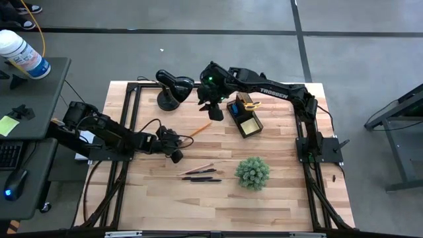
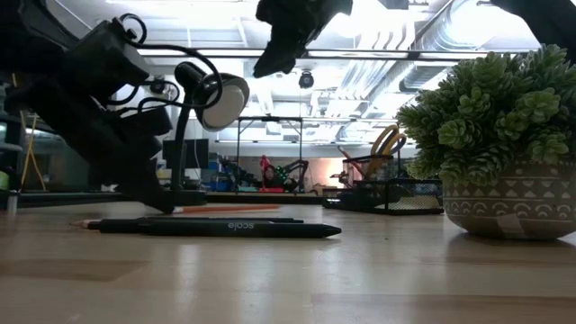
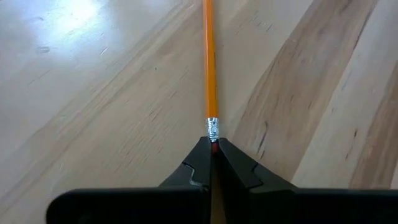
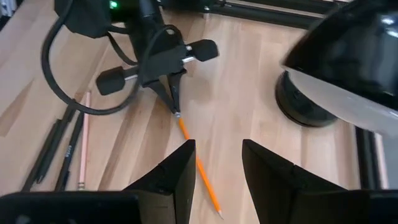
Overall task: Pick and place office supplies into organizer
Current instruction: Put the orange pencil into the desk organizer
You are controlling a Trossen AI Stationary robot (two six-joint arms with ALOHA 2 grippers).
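An orange pencil lies on the wooden table, left of the black organizer. The organizer holds yellow-handled scissors and a yellow sticky-note pad. My left gripper reaches in from the table's left and is shut on the pencil's eraser end. My right gripper hangs open and empty, high over the far part of the table between the lamp and the organizer. Black pens and a pale pencil lie nearer the front edge. My left gripper pinches the pencil's eraser end, just behind the metal ferrule, between its two fingertips. The fingers slant down from the table's left side and lie along the pencil. The rest of the pencil lies flat on the table.
A black domed desk lamp stands at the far left, close to my right gripper. A round green plant in a patterned pot sits right of the pens. Bare wood lies around the pencil and along the front edge.
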